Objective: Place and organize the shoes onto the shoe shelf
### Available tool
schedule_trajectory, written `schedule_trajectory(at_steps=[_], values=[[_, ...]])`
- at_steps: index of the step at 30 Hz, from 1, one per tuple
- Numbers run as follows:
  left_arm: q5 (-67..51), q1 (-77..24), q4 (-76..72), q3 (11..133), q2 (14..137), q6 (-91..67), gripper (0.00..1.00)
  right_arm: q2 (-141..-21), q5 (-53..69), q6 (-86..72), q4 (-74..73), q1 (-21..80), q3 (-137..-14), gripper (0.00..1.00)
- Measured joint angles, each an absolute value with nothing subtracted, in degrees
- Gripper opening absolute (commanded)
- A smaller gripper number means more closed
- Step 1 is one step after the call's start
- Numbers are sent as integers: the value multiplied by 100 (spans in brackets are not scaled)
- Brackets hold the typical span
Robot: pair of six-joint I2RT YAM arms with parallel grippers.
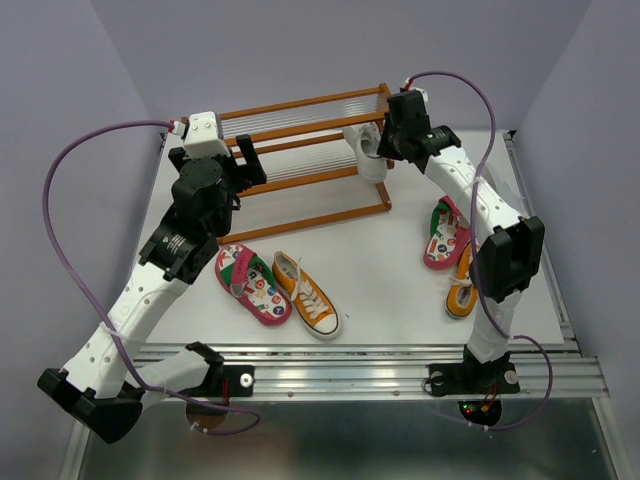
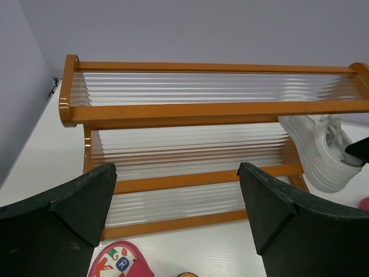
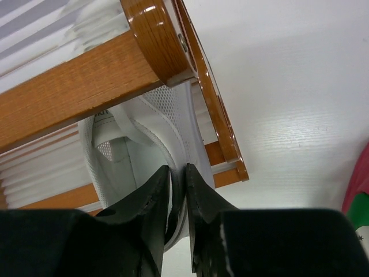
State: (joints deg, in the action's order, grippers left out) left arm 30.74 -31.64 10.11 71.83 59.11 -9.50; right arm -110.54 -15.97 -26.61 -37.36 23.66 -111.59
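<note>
Sneaker [image 3: 167, 118], half hidden under shoe shelf [image 3: 75, 92]

White table [image 1: 400, 270], pale lilac walls [image 1: 300, 40]

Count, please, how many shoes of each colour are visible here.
Pink sticker-print shoes: 2
Orange white-laced sneakers: 2
White mesh sneaker: 1
Total: 5

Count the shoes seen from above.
5: pink printed shoe and orange laced sneaker side by side, front centre; second pink shoe and second orange sneaker, right; white sneaker at the right end of the wooden shelf. Another may be hidden.
</note>
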Motion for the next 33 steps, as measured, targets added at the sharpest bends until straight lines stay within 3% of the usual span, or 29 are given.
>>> schedule_trajectory(at_steps=[3,4,13,16,24,29,33], values=[[3074,-3164,1011,7183,5909,-950,99,-10960,-1544,-2681,-3680,2366,-11093,42],[3074,-3164,1011,7183,5911,-950,99,-10930,-1520,-2692,-3682,2366,-11072,57],[3092,-3164,1011,7181,5909,-950,99,-10433,-1389,-2729,-3616,2366,-10739,94],[3120,-3164,1009,7172,5909,-945,99,-10025,-1588,-2727,-3553,2366,-10337,99],[3162,-3140,1004,7089,5944,-941,99,-7950,-2810,-2810,-3323,2279,-8112,100],[3131,-3138,1009,7085,6134,-943,99,-6897,-3035,-3035,-3465,1579,-6871,100],[3048,-3138,1009,7083,6243,-943,99,-6834,-2668,-3247,-3695,768,-6283,99]])
